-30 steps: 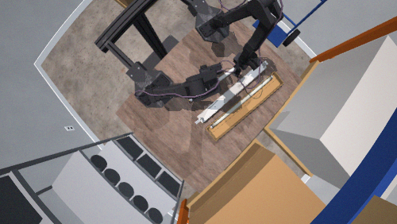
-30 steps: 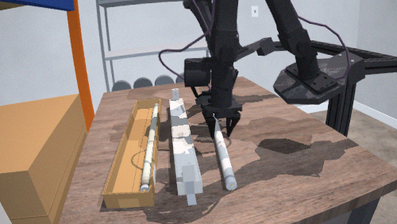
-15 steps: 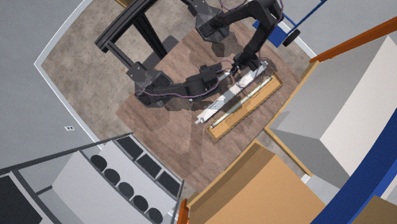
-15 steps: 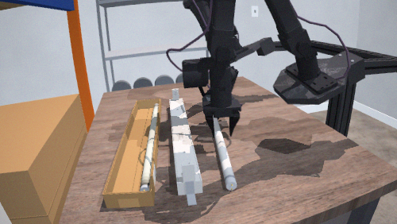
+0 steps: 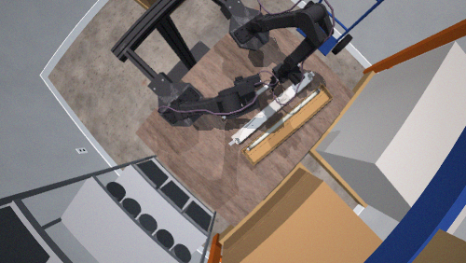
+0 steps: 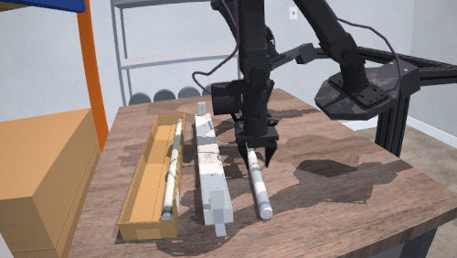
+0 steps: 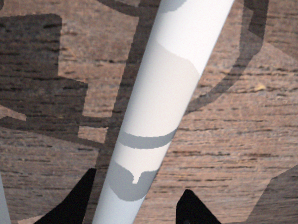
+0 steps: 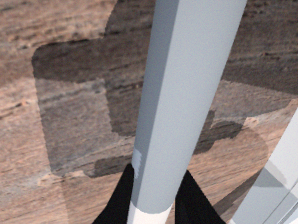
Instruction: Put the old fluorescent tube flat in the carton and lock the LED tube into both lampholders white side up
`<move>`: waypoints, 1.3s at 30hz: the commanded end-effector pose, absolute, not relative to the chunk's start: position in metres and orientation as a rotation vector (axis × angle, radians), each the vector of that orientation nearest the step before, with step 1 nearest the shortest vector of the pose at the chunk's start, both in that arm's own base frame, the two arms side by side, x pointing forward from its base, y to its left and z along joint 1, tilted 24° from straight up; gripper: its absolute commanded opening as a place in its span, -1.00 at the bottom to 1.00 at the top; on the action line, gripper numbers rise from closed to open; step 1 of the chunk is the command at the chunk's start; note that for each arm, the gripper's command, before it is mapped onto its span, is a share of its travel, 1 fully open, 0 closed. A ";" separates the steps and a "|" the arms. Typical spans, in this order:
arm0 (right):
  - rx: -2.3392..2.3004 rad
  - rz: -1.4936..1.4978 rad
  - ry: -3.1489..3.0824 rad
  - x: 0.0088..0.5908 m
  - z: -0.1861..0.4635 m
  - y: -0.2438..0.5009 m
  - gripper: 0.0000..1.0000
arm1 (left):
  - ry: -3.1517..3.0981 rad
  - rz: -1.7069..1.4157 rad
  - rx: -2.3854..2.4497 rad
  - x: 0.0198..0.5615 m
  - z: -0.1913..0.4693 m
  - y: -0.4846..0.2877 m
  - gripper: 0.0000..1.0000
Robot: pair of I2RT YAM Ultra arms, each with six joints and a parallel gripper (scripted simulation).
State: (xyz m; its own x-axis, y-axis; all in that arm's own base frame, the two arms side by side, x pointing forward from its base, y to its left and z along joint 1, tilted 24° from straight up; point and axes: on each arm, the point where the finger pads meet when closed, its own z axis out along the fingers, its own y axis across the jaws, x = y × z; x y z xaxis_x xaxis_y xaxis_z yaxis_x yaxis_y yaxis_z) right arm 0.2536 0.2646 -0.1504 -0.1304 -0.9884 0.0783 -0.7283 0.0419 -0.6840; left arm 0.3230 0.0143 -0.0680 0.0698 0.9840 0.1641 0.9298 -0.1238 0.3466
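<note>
Around LED tube, left end effector, half-open

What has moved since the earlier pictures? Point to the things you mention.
The left gripper (image 5: 274, 86) (image 6: 257, 166) (image 7: 139, 187) has come down slightly, its open fingers now lower around the LED tube (image 5: 262, 89) (image 6: 261, 192) (image 7: 160, 100) (image 8: 185, 90). The carton (image 5: 255, 159) (image 6: 151, 230), old tube (image 5: 284, 118) (image 6: 174, 169) and light fixture (image 5: 261, 118) (image 6: 214, 183) look unmoved.
</note>
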 end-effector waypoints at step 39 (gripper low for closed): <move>-1.687 -0.790 1.866 0.257 -0.133 0.288 -0.02 | 1.981 0.505 2.184 0.322 -0.092 0.016 -0.78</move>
